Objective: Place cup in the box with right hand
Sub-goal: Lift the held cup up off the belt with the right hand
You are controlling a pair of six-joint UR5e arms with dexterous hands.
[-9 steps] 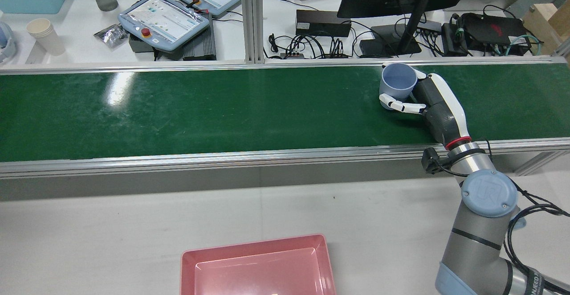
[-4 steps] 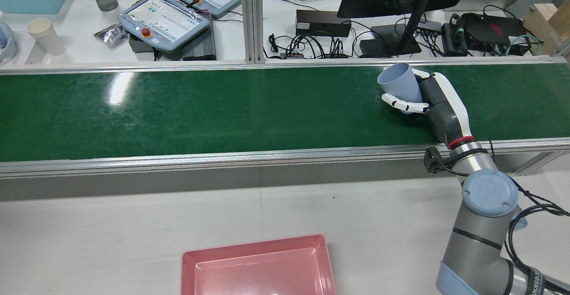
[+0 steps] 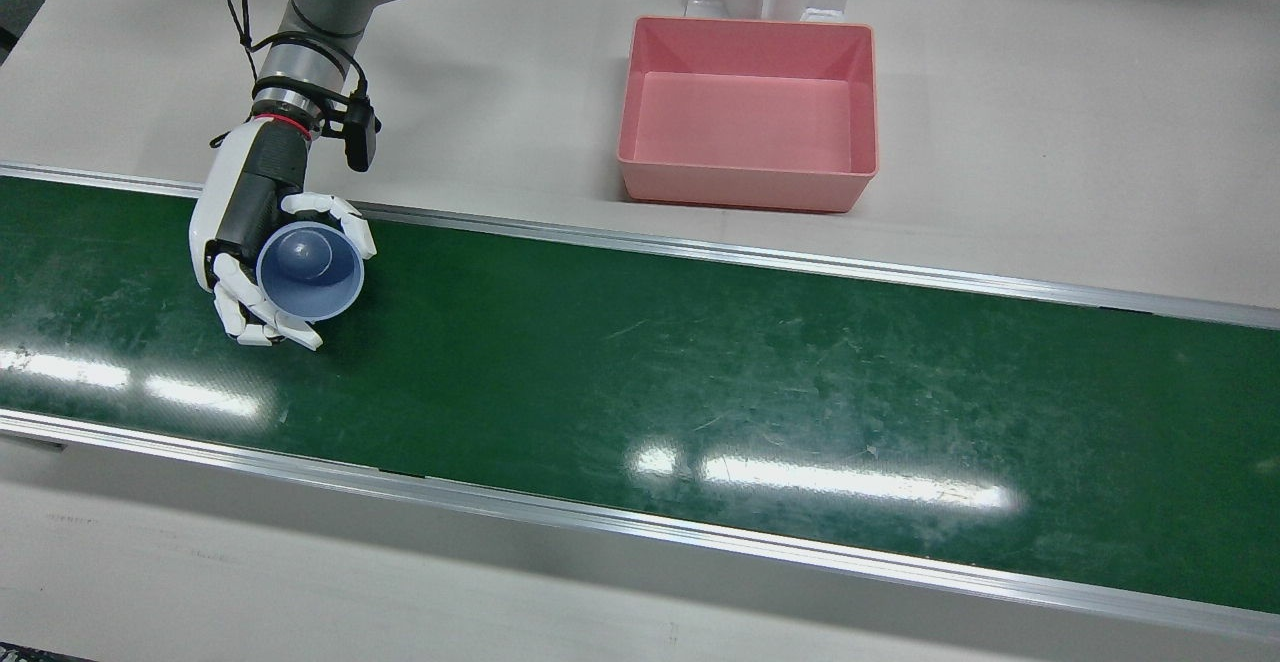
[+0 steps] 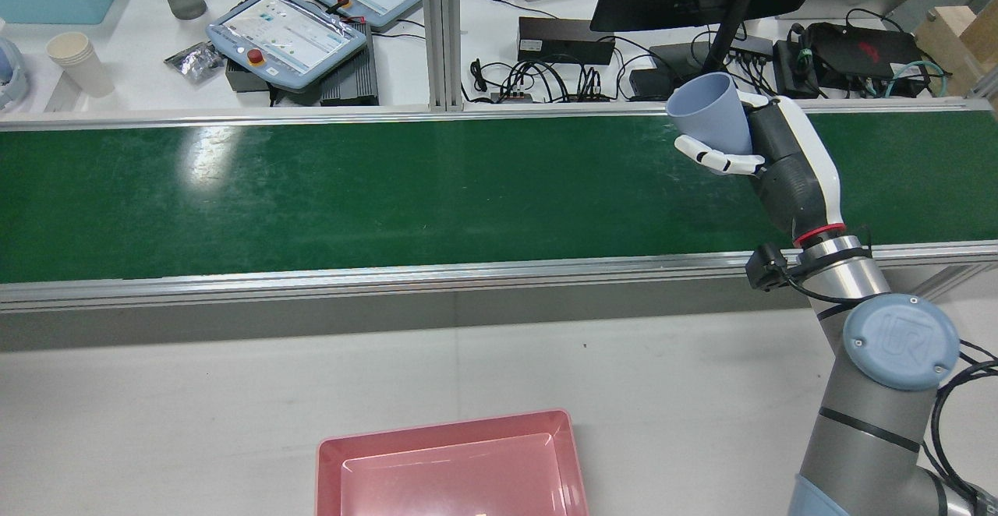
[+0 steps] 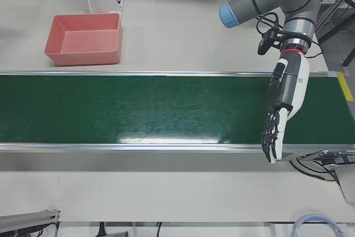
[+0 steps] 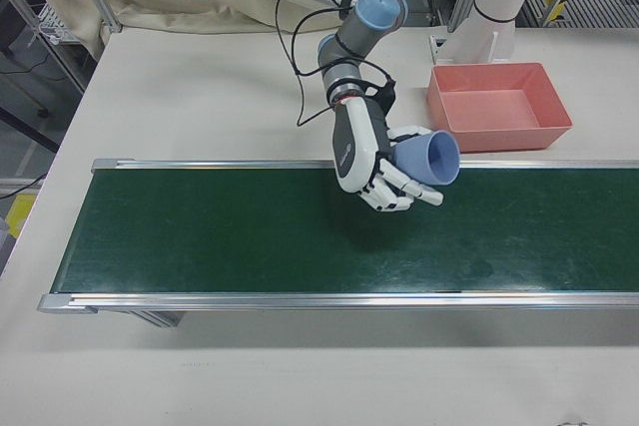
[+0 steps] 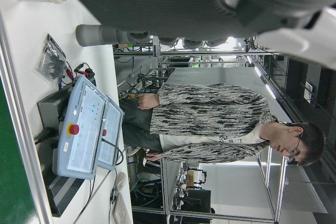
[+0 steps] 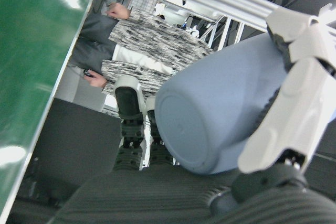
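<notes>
Front view, left to right: the right robot hand is wrapped around the blue cup, held clear above the green belt, mouth tipped outward; the pink box sits well apart on the table. The left robot hand hangs with fingers together, holding nothing. Risk: the tilted, tapered cup could slip from the grip during the long carry, or clip the box wall on lowering

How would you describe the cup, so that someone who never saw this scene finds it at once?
Find the long green belt across the table, then the right hand above one end. The cup is the pale blue one in that hand's fingers, tilted; other containers include the empty pink box.
</notes>
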